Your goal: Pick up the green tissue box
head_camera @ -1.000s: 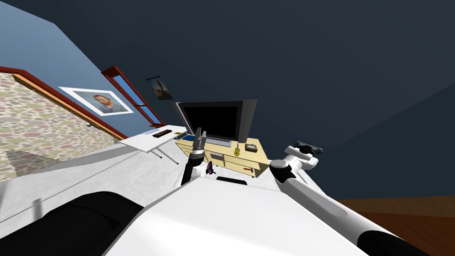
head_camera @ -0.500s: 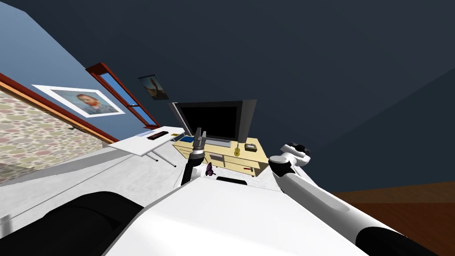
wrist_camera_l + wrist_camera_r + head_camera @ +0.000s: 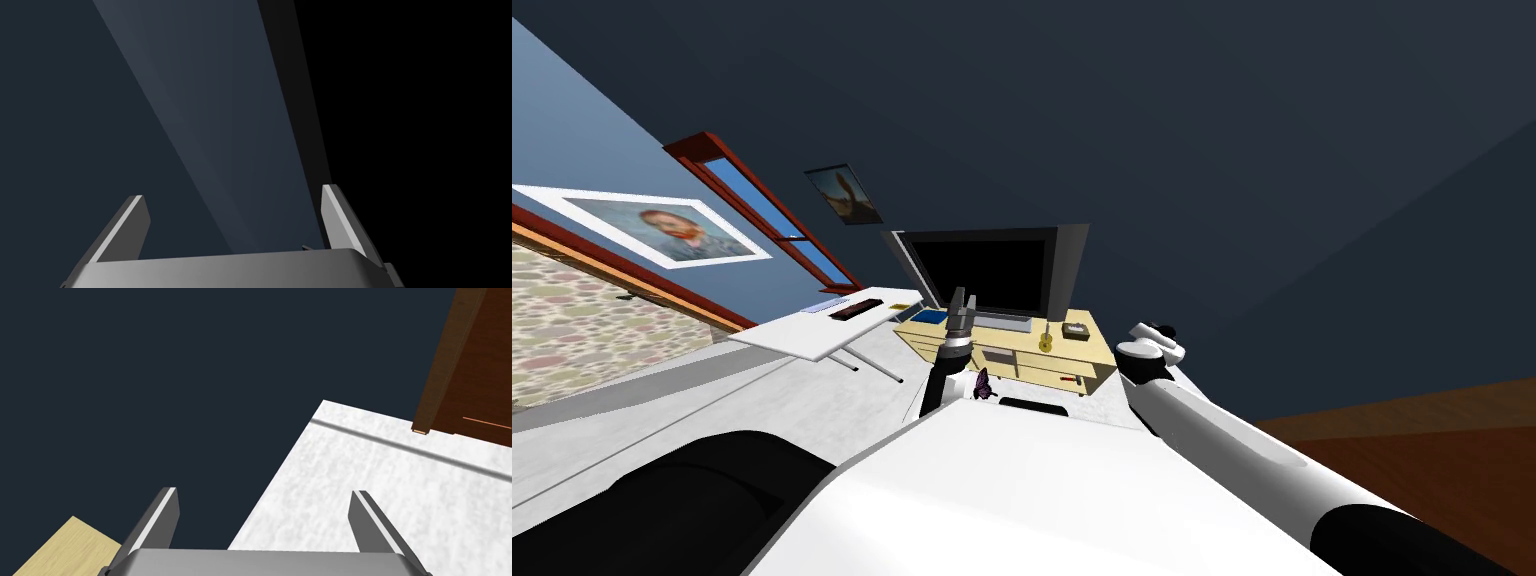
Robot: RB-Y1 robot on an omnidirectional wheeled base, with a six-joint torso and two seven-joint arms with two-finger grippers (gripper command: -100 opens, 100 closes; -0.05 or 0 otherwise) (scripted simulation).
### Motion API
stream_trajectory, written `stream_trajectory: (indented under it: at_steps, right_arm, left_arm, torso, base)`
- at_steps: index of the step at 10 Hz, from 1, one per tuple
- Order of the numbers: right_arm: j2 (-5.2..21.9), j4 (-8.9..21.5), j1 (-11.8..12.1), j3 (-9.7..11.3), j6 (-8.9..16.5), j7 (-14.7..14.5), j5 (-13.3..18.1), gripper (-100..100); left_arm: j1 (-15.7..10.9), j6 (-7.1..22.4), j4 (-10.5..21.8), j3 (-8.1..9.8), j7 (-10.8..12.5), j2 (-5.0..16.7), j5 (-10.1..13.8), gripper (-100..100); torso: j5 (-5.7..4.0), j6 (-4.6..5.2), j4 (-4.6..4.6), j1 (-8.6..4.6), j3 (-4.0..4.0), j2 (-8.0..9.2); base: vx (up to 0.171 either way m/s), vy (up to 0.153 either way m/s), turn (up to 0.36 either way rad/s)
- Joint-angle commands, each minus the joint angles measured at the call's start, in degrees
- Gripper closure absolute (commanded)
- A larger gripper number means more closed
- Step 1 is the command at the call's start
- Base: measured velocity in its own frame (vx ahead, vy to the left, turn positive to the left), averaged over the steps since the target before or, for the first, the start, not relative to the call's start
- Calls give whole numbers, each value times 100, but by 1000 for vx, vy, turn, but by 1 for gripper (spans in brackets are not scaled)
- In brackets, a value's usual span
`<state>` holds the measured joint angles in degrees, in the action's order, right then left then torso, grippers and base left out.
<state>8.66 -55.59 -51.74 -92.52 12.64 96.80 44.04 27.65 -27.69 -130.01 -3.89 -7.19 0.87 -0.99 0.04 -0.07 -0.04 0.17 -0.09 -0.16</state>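
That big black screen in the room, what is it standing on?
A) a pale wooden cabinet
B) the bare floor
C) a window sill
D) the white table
A: in the head view the black screen stands on top of the pale wooden cabinet, against the dark wall.
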Motion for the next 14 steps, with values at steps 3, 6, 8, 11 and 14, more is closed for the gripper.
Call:
stream_trajectory:
  at_steps: [3, 6, 8, 11, 14]
  right_arm:
    - [-180, 201, -309, -480, 296, 417, 19, -100]
    - [-352, 624, -701, -1032, 506, 888, 221, -100]
    - [-352, 624, -701, -1102, 506, 888, 221, -100]
    - [-448, 809, -869, -1393, 598, 1094, 310, -100]
    - [-661, 1124, -1144, -1923, 756, 1441, 459, -100]
  left_arm:
    - [0, 0, 0, 0, 0, 0, 0, 0]
    - [0, 0, 0, 0, 0, 0, 0, 0]
    - [0, 0, 0, 0, 0, 0, 0, 0]
    - [0, 0, 0, 0, 0, 0, 0, 0]
    - [0, 0, 0, 0, 0, 0, 0, 0]
  torso:
    - [0, 1, 0, 2, 1, 2]
    - [0, 0, 0, -3, 0, -1]
    - [-1, 1, -2, -5, -2, -3]
    - [-2, 2, 1, -12, 3, 4]
    - [1, 0, -2, 5, -4, -7]
  base:
    - [14, 49, -74]
    - [24, 42, -71]
    - [17, 27, -14]
    - [11, 18, -41]
    - [37, 49, -58]
